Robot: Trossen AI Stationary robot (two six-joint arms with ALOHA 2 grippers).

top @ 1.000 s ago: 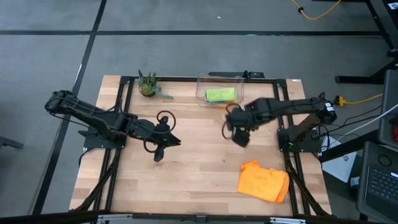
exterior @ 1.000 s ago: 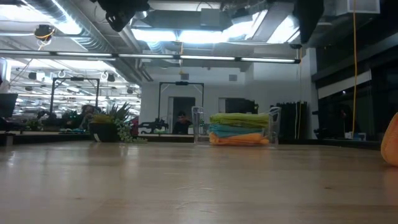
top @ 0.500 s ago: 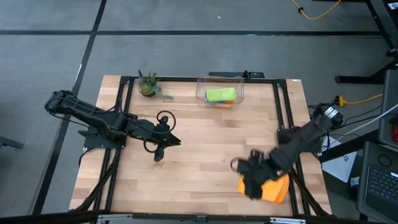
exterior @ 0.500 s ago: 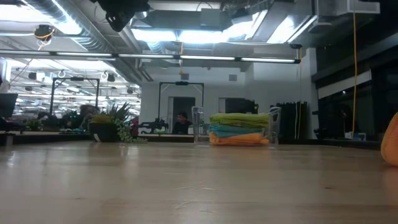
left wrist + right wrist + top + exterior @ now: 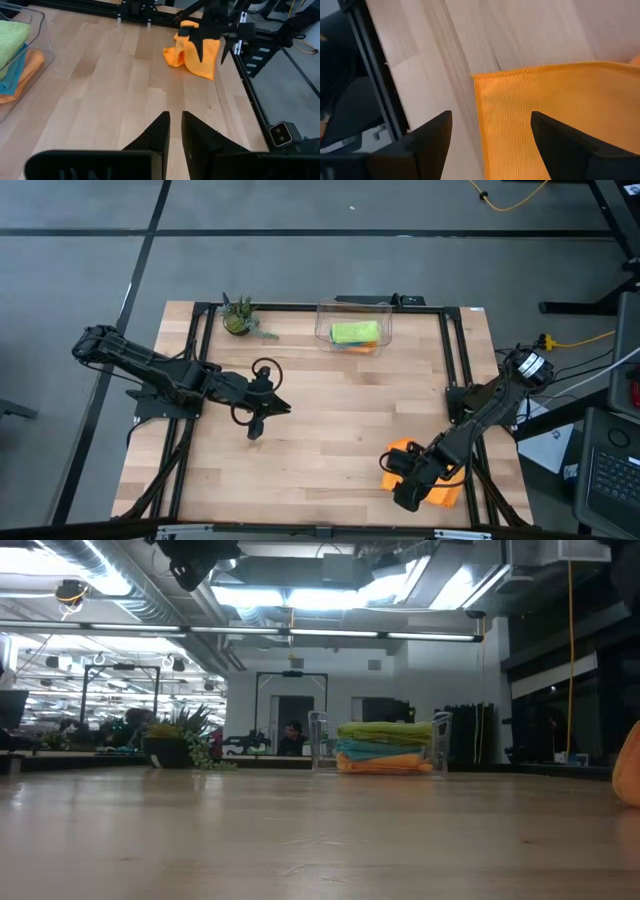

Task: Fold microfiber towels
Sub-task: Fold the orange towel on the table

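A crumpled orange microfiber towel [image 5: 440, 480] lies on the wood at the table's near right; it also shows in the left wrist view [image 5: 192, 52] and at the low view's right edge [image 5: 630, 765]. My right gripper [image 5: 403, 478] [image 5: 210, 42] stands open over it, slanting down, with the towel's hemmed edge [image 5: 530, 72] and corner between its fingers [image 5: 490, 145]. No touch shows. Folded towels, lime green on top [image 5: 354, 332], lie stacked in the clear bin [image 5: 385, 748]. My left gripper [image 5: 255, 425] [image 5: 172, 132] hangs shut and empty above the table's left middle.
The clear plastic bin [image 5: 325, 310] stands at the far middle, with a small potted plant [image 5: 238, 318] to its left. Black frame rails [image 5: 470, 370] run along the table's right and far sides. Bare wood [image 5: 330, 430] lies between the two arms.
My right gripper has swung from beside the bin at the far middle toward the table's near right corner and down over the orange towel, tipping to point more steeply downward. It has stayed open. The towel has kept its place.
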